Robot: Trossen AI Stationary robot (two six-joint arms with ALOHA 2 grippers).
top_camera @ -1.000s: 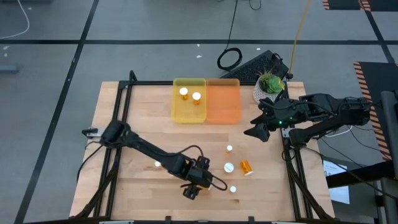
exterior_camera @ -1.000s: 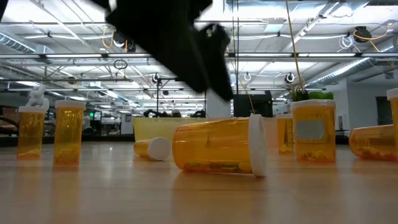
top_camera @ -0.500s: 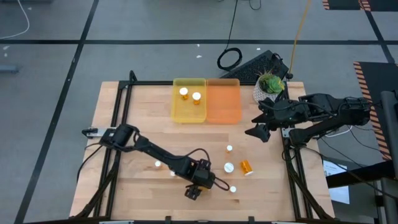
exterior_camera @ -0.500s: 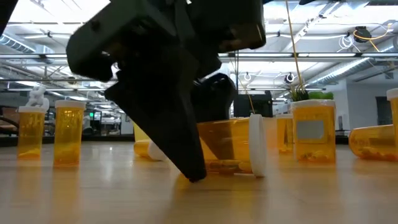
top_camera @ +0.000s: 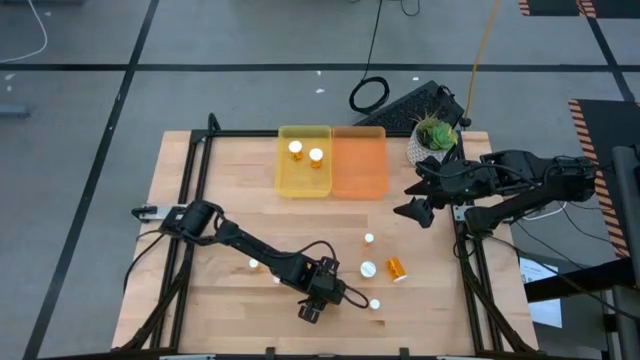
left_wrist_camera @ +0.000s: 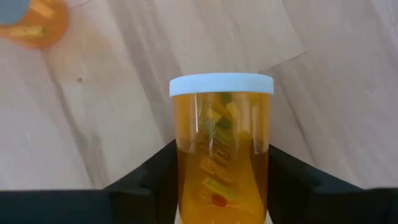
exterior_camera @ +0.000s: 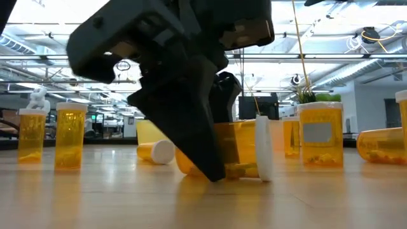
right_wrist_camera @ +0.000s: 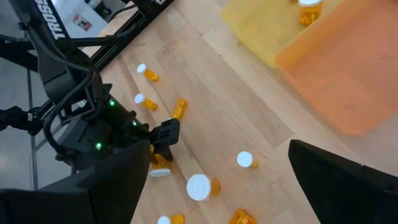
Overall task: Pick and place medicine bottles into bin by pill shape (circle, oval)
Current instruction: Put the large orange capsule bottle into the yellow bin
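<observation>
**Left jaws straddling a fallen bottle, grip not yet closed**

Left jaws are part open, one finger on each side of a lying bottle at the near edge of the surface. In the wrist view the fingers flank the orange body w/ the white cap pointing away; whether they touch the plastic yet I can't tell, so no firm hold judged. The low view shows a dark finger reaching down to the wood right in front of the bottle, which lies on its side. That low, straddling pose fits a pinch across the barrel, prob. because a toppled cylinder rolls if pushed from one side only.

Pills inside look elongated, mixed colours, so likely an oval lot, though that's a guess.

Right jaws hang parted and empty near the far right of the surface, by the potted plant, clear of the work.

Yellow tray at the far edge holds two upright bottles; orange tray touching it looks bare. Several other bottles sit loose near the left gripper, some upright, two lying.
</observation>
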